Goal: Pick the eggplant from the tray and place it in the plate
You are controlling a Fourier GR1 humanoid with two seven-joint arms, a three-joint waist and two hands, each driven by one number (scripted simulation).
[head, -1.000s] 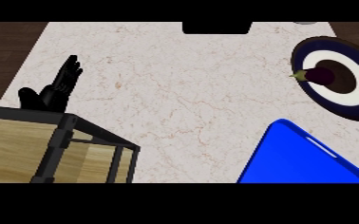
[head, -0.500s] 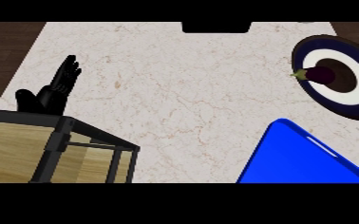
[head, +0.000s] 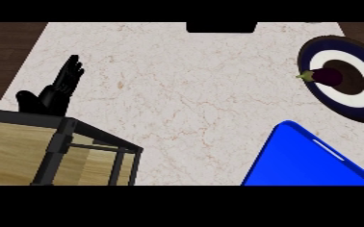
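Eggplant [head: 328,76] on plate [head: 350,107], far right. Left hand [head: 58,89] resting, fingers straight; right hand unseen. Risk: eggplant rolling off plate.

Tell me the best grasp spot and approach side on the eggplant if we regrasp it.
Likely the fat purple body of the eggplant, not the thin green stem end pointing left. It lies flat on the plate, long axis left to right, so come from above with fingers across its width. Only the left hand shows, resting open.
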